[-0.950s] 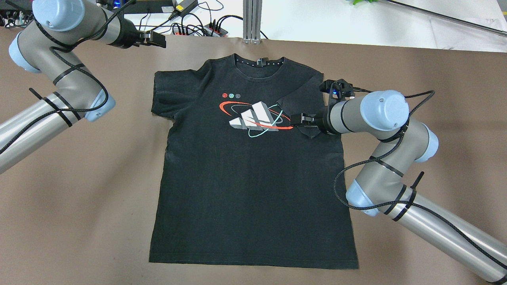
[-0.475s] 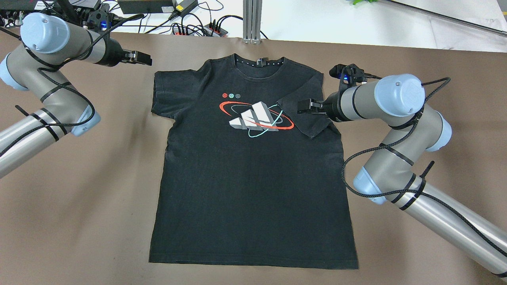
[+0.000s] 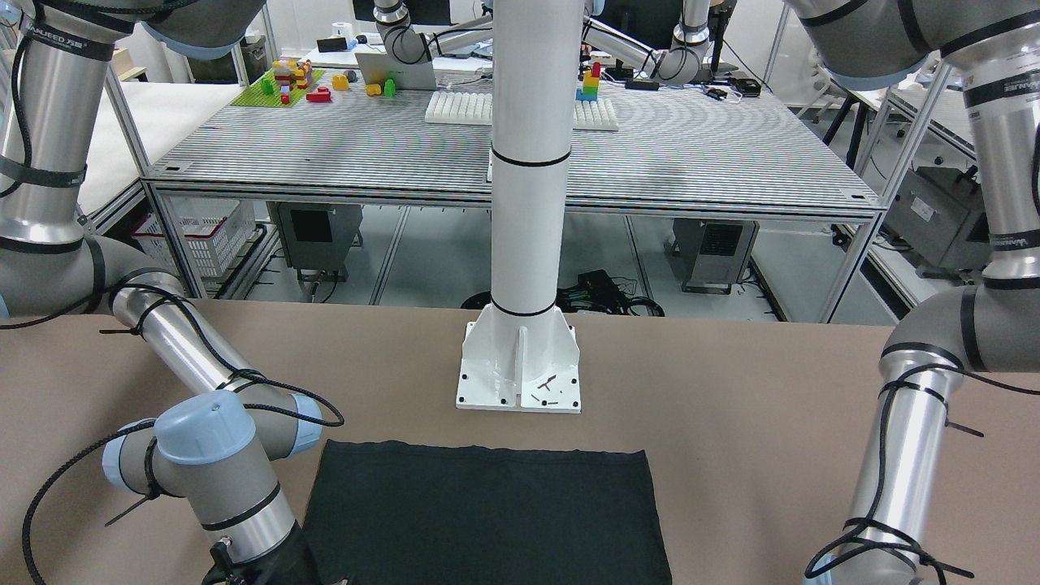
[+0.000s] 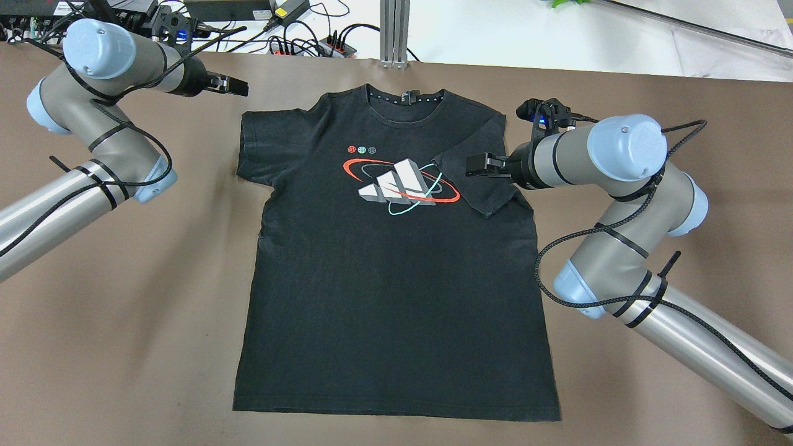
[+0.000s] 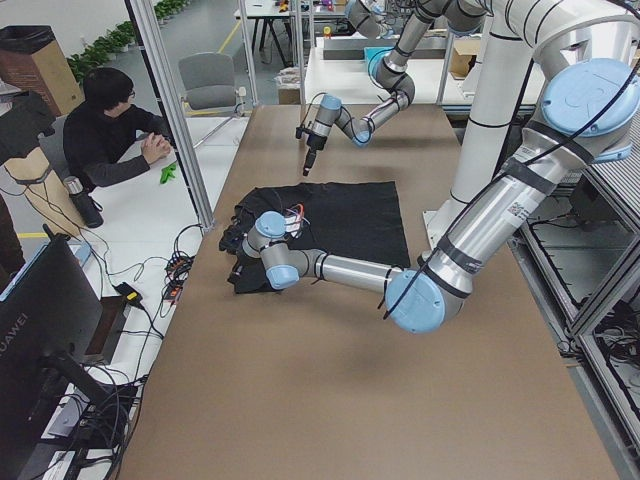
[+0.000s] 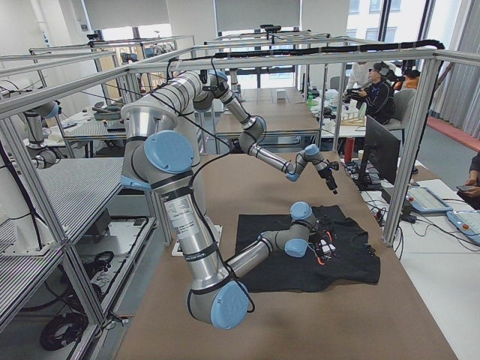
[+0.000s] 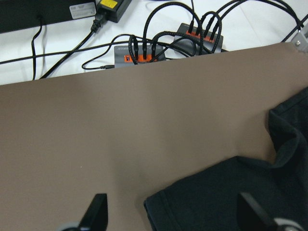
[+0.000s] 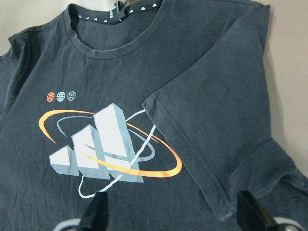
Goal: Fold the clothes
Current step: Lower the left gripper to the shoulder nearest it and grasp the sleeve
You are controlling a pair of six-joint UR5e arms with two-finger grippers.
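The black T-shirt (image 4: pixel 396 279) lies flat and face up on the brown table, with its white and grey block print (image 4: pixel 396 183) showing. The sleeve on the right side (image 4: pixel 486 167) is folded inward over the chest; it also shows in the right wrist view (image 8: pixel 216 120). The other sleeve (image 4: pixel 272 139) lies flat. My right gripper (image 4: pixel 472 166) is open and empty, well above the folded sleeve. My left gripper (image 4: pixel 240 87) is open and empty, above bare table behind the flat sleeve (image 7: pixel 207 202).
Power strips and cables (image 4: pixel 310 40) and an aluminium post (image 4: pixel 394 31) stand past the table's far edge. The white pedestal base (image 3: pixel 520 370) is bolted near the shirt's hem (image 3: pixel 487 455). A person (image 5: pixel 110 130) sits beyond the table's far side.
My right gripper rose and moved slightly toward the table's far edge, then held still. My left gripper moved down toward the flat sleeve's shoulder. The shirt has not shifted.
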